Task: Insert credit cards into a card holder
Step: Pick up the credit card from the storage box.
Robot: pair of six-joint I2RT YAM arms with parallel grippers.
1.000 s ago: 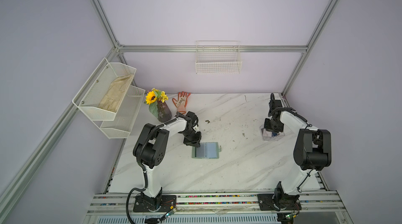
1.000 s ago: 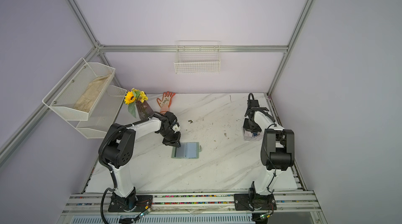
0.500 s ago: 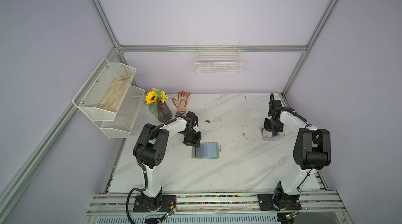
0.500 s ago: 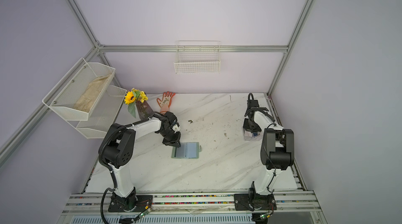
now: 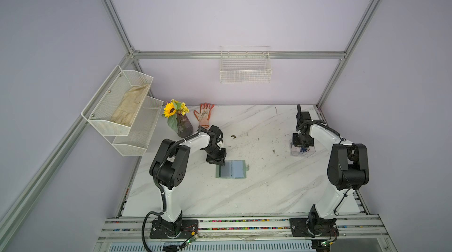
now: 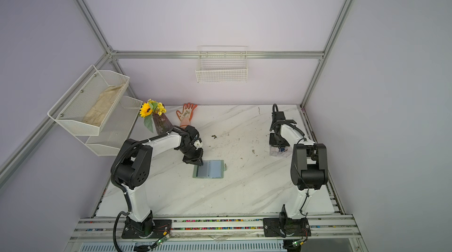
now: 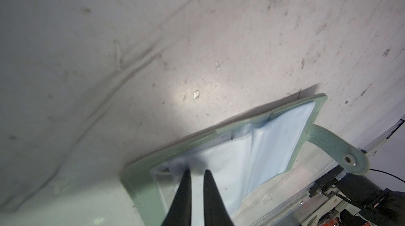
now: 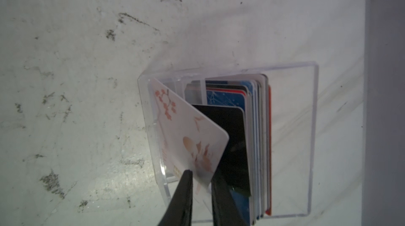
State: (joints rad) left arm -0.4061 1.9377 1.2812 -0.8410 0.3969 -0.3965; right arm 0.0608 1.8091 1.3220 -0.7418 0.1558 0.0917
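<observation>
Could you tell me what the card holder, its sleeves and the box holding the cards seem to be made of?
Card holder: sage-green, matte, stitched along the edge, probably faux leather.
Sleeves: pale bluish, glossy, creased, likely soft vinyl.
Box: clear rigid plastic, the table showing through its walls.

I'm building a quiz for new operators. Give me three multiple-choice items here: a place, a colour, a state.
1. How does the card holder lie on the table? A) snapped shut B) open flat C) on edge
2. Where do the cards stand? A) in the clear box B) in the card holder C) flat on the table
3. What colour is the card between the right gripper's fingers? A) blue B) pale pink C) black
Answers: 1 B, its bluish sleeves face up. 2 A, they stand upright inside the box. 3 B, the card is pale pink with reddish marks.
</observation>
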